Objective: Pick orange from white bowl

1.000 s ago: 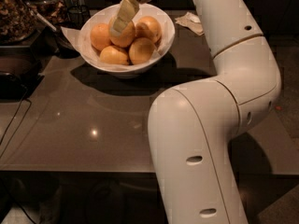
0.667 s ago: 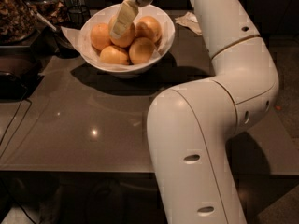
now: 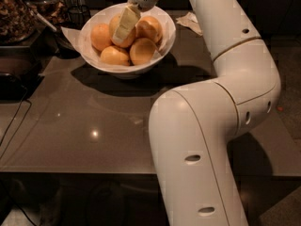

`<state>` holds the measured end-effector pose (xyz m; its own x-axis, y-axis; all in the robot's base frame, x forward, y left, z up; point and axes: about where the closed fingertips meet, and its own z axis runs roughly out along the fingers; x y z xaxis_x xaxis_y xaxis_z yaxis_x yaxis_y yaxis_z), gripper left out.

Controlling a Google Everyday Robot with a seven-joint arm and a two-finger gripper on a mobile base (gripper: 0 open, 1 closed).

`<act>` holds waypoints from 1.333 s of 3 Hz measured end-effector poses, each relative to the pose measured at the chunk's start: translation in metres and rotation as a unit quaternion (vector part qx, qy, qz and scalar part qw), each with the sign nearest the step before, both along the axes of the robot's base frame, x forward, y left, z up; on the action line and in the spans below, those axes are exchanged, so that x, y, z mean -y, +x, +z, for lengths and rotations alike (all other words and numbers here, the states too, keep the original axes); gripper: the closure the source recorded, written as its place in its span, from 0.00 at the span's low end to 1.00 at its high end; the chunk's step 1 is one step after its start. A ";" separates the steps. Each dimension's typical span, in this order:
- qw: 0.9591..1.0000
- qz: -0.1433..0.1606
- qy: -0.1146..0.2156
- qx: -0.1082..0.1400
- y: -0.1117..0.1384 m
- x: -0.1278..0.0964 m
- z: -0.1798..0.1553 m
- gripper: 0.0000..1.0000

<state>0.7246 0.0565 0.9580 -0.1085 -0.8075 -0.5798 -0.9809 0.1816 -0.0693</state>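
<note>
We judge that the task is at the reaching and grasping step: the gripper (image 3: 121,36) is still coming down over the fruit in the white bowl (image 3: 123,70), which stands on the far left part of the dark table (image 3: 84,140), and nothing is lifted out yet. The gripper comes from above and from the far side, and its pale tip lies over the middle of the pile of fruit. It seems to touch, or almost touch, the orange (image 3: 114,23) at the far middle of the bowl, which we see only partly to the left of the gripper. We cannot tell if the gripper is open or closed, because it shows to us only one flat pale face. Four other fruits (image 3: 142,51) lie close around, one at the left, two at the near side and one at the right, all touching each other. The white arm (image 3: 235,79) bends in from the near right and covers a big part of the table. A crumpled napkin (image 3: 190,21) lies on the far side, to the right of the bowl. For the next move we think the gripper must close firmly on this one orange, without pushing the neighbours, and then go straight up over the rim. The fruit is round and smooth, so a grasp that is not centred may let it slip back.
</note>
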 end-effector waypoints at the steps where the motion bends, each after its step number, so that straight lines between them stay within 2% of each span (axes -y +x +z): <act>1: 1.000 -0.001 0.001 -0.008 0.002 0.002 -0.009 0.24; 2: 1.000 0.000 0.002 -0.018 0.003 0.002 -0.021 0.23; 3: 1.000 -0.002 -0.001 -0.016 0.006 0.001 -0.025 0.42; 4: 1.000 -0.006 0.000 -0.014 0.008 0.000 -0.026 0.65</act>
